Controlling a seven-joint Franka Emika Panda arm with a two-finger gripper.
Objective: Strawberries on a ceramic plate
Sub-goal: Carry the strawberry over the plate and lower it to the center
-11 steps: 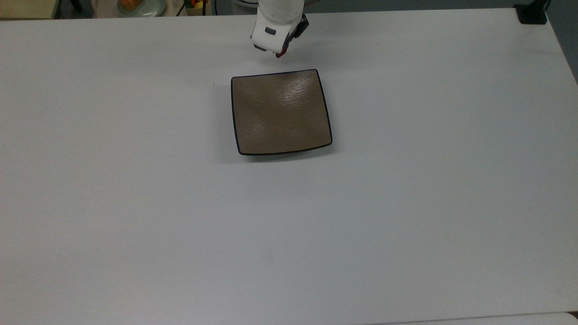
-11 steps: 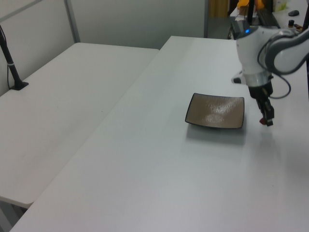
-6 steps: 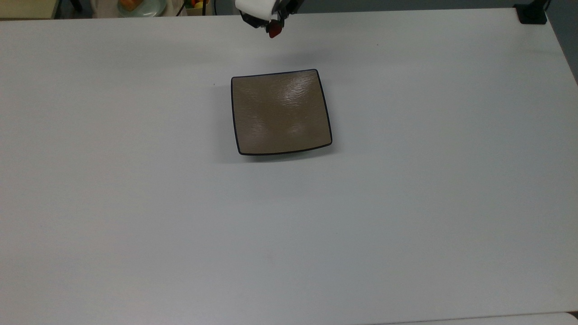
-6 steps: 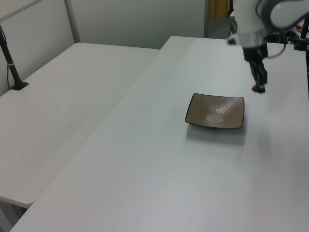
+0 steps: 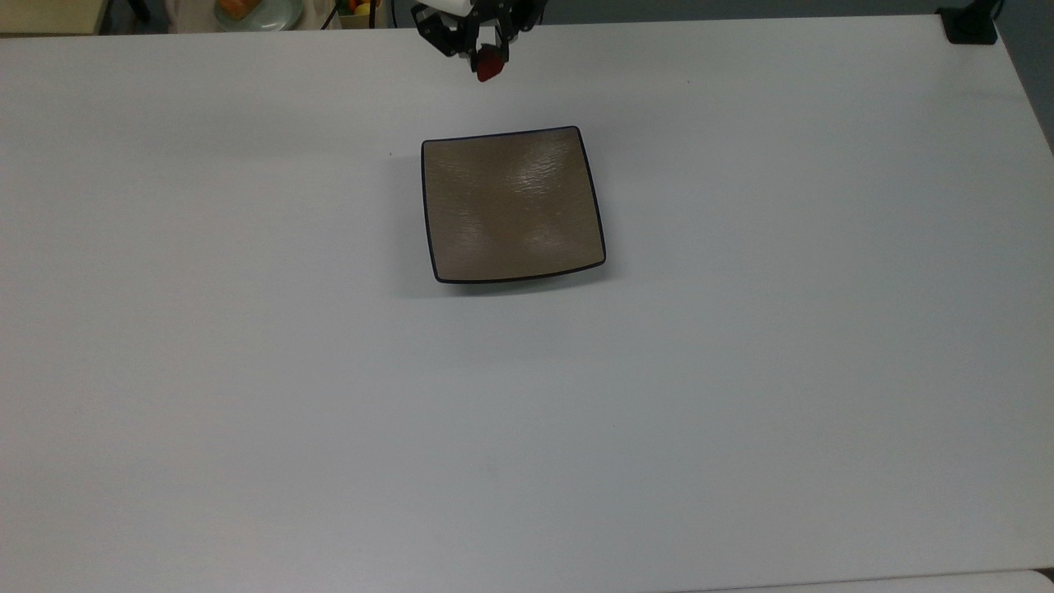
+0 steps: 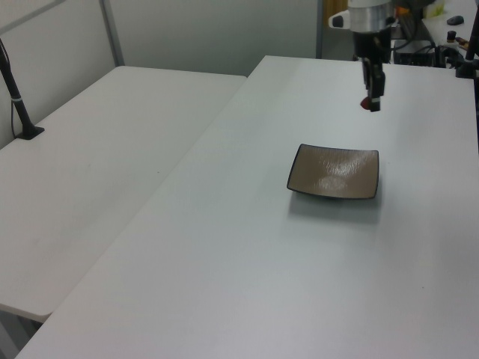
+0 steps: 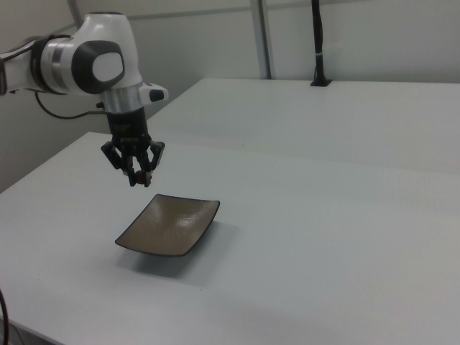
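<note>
Since a second ago, the pincer [image 5: 487,59] has been lifted from just above the desk [image 5: 247,371] beside the plate and carried upward with the strawberry [image 5: 489,65] in its grip. It is now seen hanging in the air, clamped on the small red strawberry, which is held clear of the surface. In the right view, the pincer [image 7: 138,177] is seen above and just beyond the plate's far edge, pointing straight down, with the strawberry [image 7: 141,177] between its dark fingers. In the left view, the pincer [image 6: 372,102] is seen well above the plate [image 6: 334,171]. The brown square ceramic plate [image 5: 510,204], dark-rimmed and bare, is set flat near the middle of the white desk, somewhat closer to the desk edge at the top view's top, unmoved.
</note>
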